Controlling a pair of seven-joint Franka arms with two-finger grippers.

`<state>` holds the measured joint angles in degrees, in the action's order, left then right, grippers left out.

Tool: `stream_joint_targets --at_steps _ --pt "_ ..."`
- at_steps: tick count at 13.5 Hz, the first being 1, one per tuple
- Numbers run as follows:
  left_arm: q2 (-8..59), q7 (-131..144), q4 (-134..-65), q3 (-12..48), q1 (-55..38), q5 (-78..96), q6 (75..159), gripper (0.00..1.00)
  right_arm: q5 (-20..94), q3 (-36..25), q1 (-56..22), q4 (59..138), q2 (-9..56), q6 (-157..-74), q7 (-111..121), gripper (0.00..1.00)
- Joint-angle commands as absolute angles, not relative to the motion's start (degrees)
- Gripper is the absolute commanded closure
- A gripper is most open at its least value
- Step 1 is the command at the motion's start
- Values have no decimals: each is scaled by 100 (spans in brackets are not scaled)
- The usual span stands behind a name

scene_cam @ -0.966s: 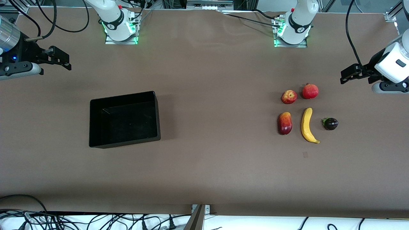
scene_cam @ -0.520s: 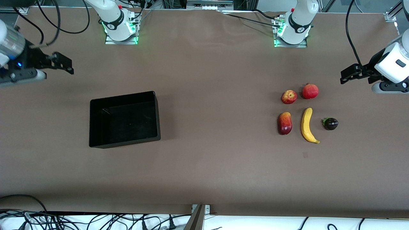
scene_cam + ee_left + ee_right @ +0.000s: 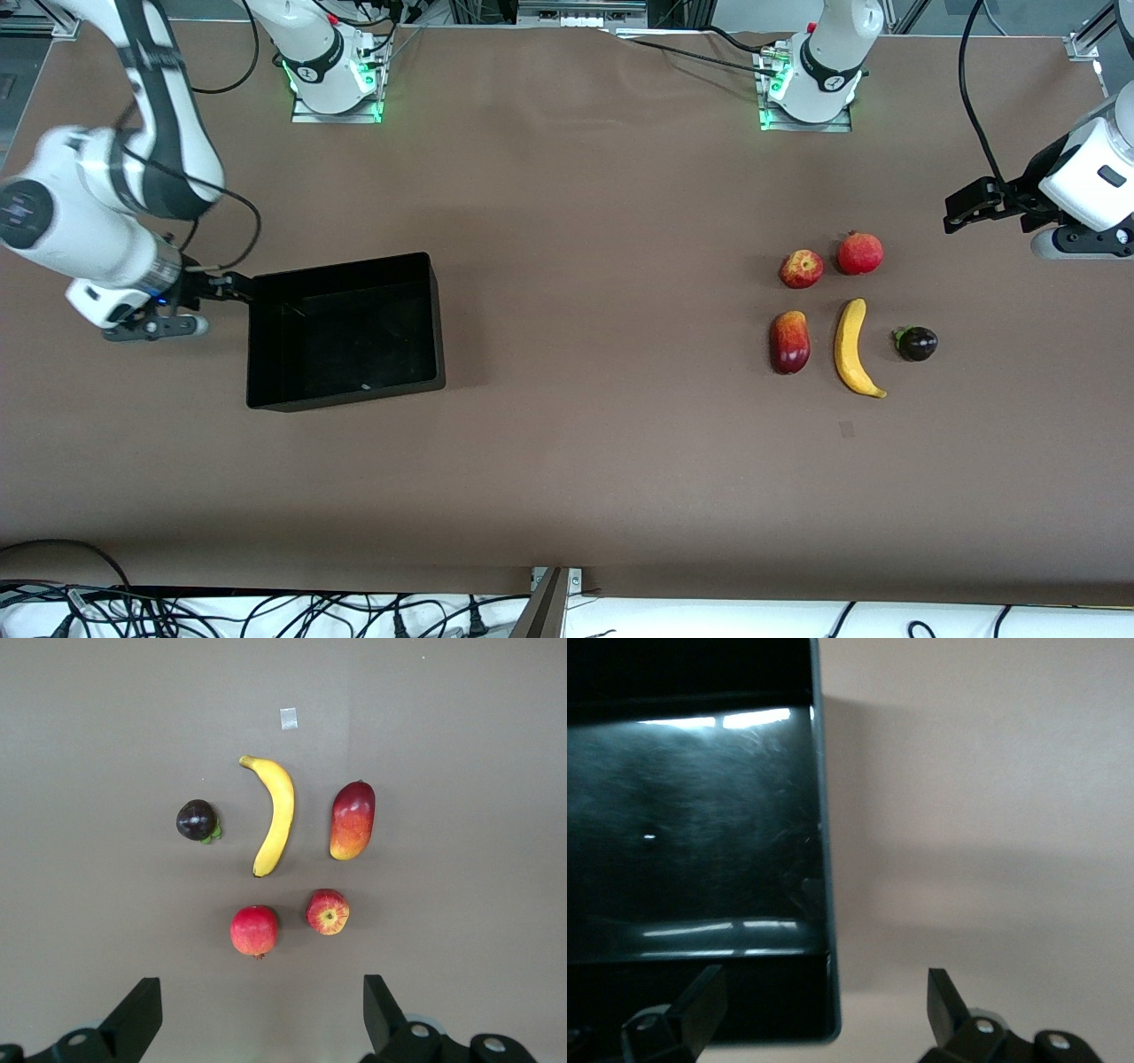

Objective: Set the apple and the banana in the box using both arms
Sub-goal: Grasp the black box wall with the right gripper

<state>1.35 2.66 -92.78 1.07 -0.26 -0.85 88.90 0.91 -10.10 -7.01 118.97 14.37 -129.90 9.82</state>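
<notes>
The apple point(image 3: 801, 268) and the banana point(image 3: 852, 347) lie on the table toward the left arm's end. Both show in the left wrist view, the apple point(image 3: 328, 911) and the banana point(image 3: 275, 815). The black box point(image 3: 341, 268) stands empty toward the right arm's end. My left gripper point(image 3: 961, 213) is open and empty, up in the air over bare table beside the fruits; its jaws point(image 3: 261, 1019) stand wide apart. My right gripper point(image 3: 232, 288) is open at the box's corner, farther from the front camera. In the right wrist view it point(image 3: 824, 1005) straddles the box wall point(image 3: 824, 859).
A red pomegranate point(image 3: 860, 253) lies beside the apple. A red-yellow mango point(image 3: 790, 341) and a dark purple fruit point(image 3: 917, 343) flank the banana. A small tape patch point(image 3: 846, 429) lies on the table nearer the front camera than the banana.
My right arm has swung from the table's edge down to the box's corner. The left arm and all the fruits have not moved.
</notes>
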Motion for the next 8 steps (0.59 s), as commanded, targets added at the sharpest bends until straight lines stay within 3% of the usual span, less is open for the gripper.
stream_joint_targets --at_steps 1,8 --pt "141 229 -9264 141 -9 -220 8850 0 105 -976 -624 12006 1712 -13472 1125 0" --pt "246 299 -9281 141 -26 -229 8729 0 571 -941 -545 12076 2311 -14062 1222 37"
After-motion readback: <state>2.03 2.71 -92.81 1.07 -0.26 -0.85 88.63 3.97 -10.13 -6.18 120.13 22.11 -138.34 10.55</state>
